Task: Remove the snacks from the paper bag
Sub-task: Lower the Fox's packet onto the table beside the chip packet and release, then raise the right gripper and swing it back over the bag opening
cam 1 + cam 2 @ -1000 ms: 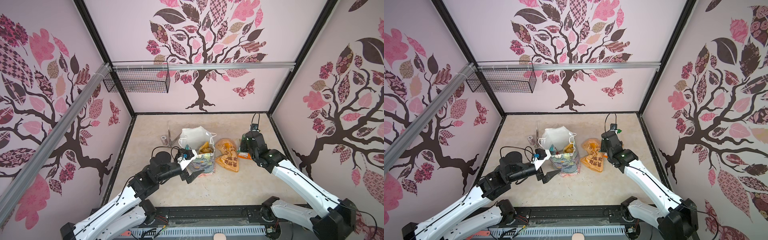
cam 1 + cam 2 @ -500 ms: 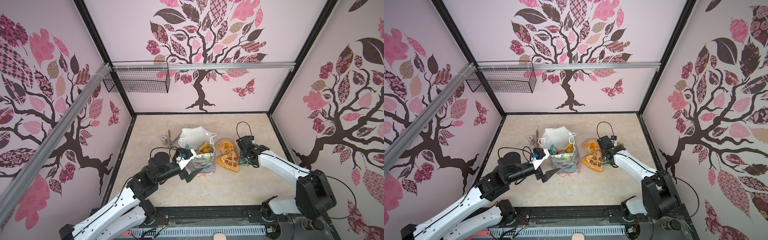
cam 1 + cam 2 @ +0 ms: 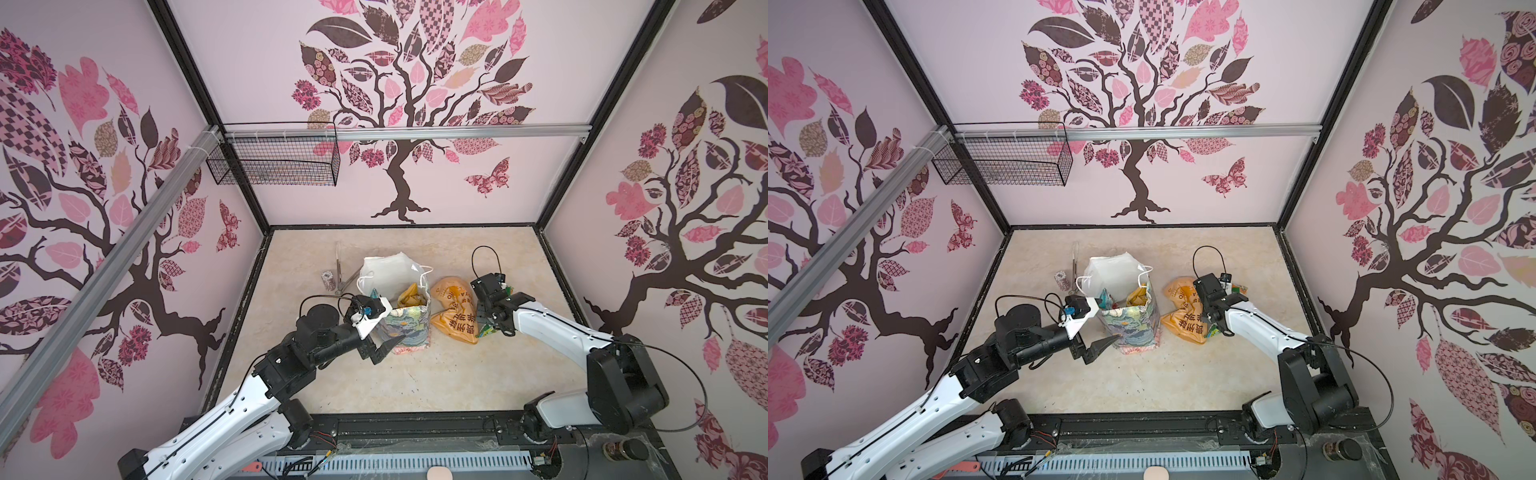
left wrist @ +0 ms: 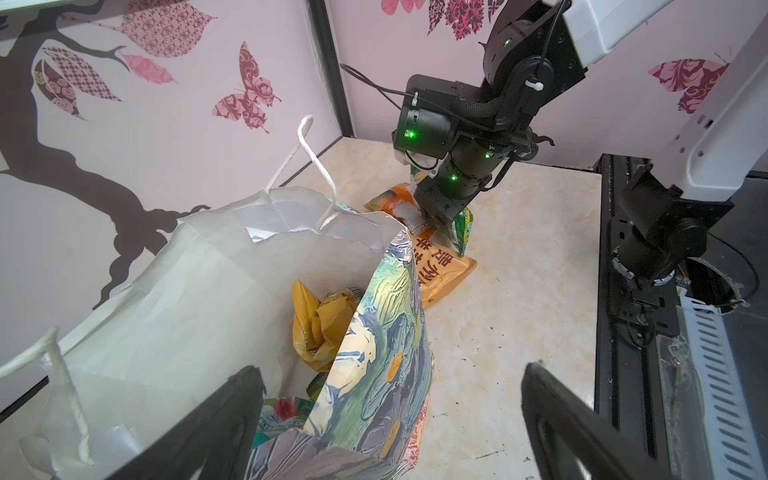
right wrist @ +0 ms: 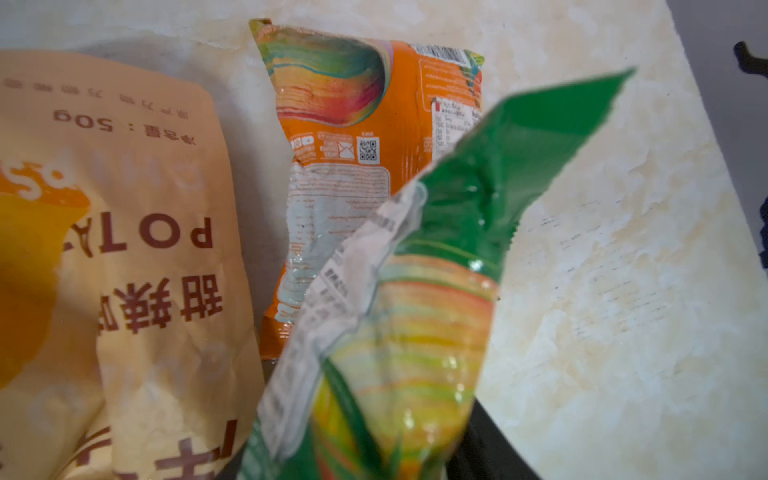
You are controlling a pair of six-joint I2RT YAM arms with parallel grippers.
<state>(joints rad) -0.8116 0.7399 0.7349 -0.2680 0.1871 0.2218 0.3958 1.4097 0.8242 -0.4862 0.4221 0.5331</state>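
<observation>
The paper bag (image 3: 409,332) (image 3: 1136,328) (image 4: 374,353) stands upright mid-table with its mouth open. Inside it lie a yellow snack packet (image 3: 409,295) (image 4: 316,328) and a teal-red one (image 4: 282,411). My left gripper (image 3: 384,347) (image 3: 1100,347) (image 4: 392,368) is open wide and hovers at the bag's front left. To the bag's right, the large orange packet (image 3: 453,311) (image 5: 124,249) and an orange-white packet (image 5: 345,166) lie on the table. My right gripper (image 3: 486,320) (image 4: 440,220) is low beside them. A green-yellow packet (image 5: 415,311) (image 3: 486,330) stands between its fingers, which barely show.
Metal tongs (image 3: 340,270) and a small patterned cylinder (image 3: 328,280) lie behind the bag on the left. A wire basket (image 3: 274,160) hangs on the back wall. A black rail (image 3: 415,428) runs along the table's front edge.
My right arm has dropped low and brought the green-yellow packet down to the table beside the large orange packet. The left arm has hardly moved.
</observation>
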